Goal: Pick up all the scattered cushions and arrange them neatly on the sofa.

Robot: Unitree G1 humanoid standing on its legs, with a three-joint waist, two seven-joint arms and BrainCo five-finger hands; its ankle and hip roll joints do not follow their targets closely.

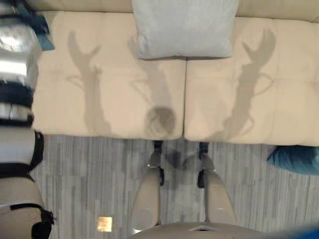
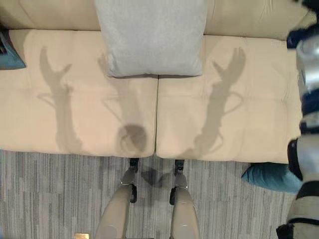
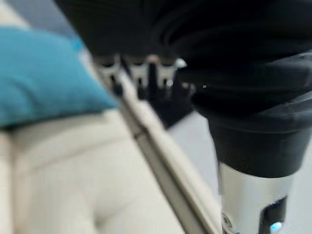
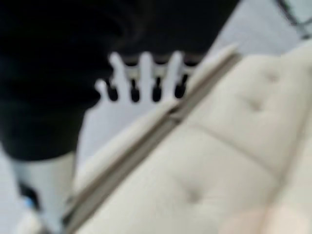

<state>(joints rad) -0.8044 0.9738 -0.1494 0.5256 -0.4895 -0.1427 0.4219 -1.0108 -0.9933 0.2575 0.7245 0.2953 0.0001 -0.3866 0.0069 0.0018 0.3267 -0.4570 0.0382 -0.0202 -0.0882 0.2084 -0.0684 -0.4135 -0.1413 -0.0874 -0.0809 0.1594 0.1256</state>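
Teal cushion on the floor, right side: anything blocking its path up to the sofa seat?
Nothing visible. The teal cushion lies on the floor against the sofa's front edge, and the seat directly above it is bare. The grey cushion sits at the centre back, well clear.

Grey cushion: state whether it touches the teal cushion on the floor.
Apart. The right eye view shows the grey cushion on the sofa, the teal cushion on the floor.
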